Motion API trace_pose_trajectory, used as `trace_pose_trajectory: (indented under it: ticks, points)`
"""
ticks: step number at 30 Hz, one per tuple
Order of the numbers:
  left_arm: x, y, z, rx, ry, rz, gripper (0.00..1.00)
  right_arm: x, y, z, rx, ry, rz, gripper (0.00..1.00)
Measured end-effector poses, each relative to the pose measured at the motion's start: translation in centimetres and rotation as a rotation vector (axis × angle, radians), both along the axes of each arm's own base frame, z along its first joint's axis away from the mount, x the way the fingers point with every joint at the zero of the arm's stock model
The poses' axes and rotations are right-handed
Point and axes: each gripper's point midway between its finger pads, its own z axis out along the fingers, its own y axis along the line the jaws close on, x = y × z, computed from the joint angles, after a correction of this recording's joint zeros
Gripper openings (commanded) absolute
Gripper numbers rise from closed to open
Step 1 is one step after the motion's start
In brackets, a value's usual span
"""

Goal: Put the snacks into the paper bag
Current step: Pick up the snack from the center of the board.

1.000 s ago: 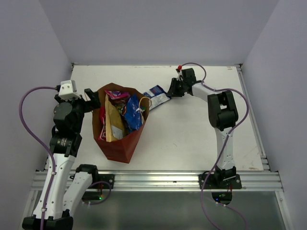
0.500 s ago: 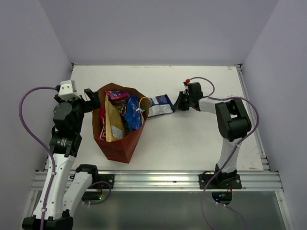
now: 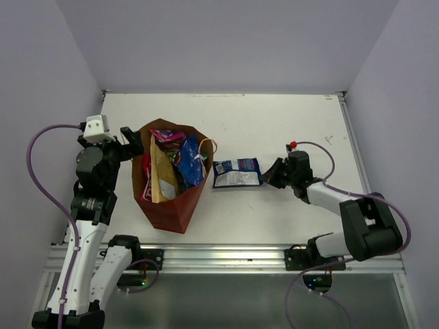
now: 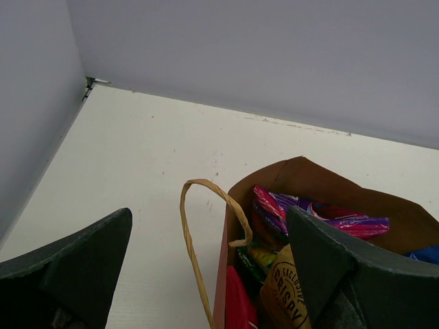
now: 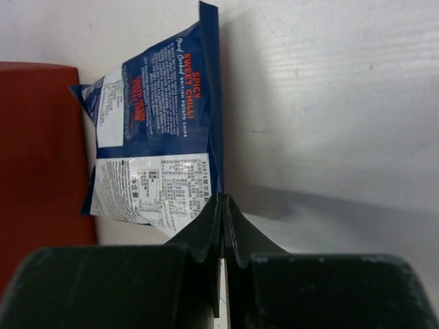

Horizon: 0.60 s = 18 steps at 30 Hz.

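Observation:
The paper bag (image 3: 168,205), brown with red sides, stands open at the left, and several snacks (image 3: 180,161) stick out of its top. My left gripper (image 3: 134,144) is open at the bag's left rim. In the left wrist view one of its fingers (image 4: 75,260) is outside the bag (image 4: 322,178), the other is over the packets, and the loop handle (image 4: 195,233) is between them. My right gripper (image 3: 269,175) is shut on the right edge of a dark blue and white snack packet (image 3: 236,173), low over the table right of the bag. The right wrist view shows this packet (image 5: 158,137) pinched at its edge by the gripper (image 5: 223,205).
The bag's red side (image 5: 34,151) lies just beyond the packet in the right wrist view. White table (image 3: 288,123) spreads behind and right of the bag, with walls at the back and sides and a metal rail (image 3: 226,257) at the near edge.
My right arm has swung down and toward the near right, dragging the blue packet away from the bag's far rim to the table right of the bag. The left arm has not moved.

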Motion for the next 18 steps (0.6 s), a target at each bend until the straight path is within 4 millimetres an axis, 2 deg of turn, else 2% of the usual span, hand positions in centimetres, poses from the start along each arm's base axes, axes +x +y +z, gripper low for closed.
trace_pose_trajectory:
  ticks: [4, 9, 14, 18]
  points:
    - [0.0, 0.0, 0.0, 0.0, 0.0, 0.0, 0.98, -1.4, -0.3, 1.2, 0.025, -0.038, -0.011, 0.13]
    - [0.0, 0.0, 0.0, 0.0, 0.0, -0.001, 0.98, -2.5, 0.1, 2.0, 0.047, -0.059, 0.011, 0.3]
    - [0.0, 0.0, 0.0, 0.0, 0.001, -0.002, 0.98, -4.3, 0.6, 1.3, 0.063, -0.021, 0.055, 0.46]
    - [0.1, -0.1, -0.1, 0.0, 0.005, -0.003, 0.98, -5.0, -0.3, 0.4, 0.011, 0.019, 0.039, 0.56]
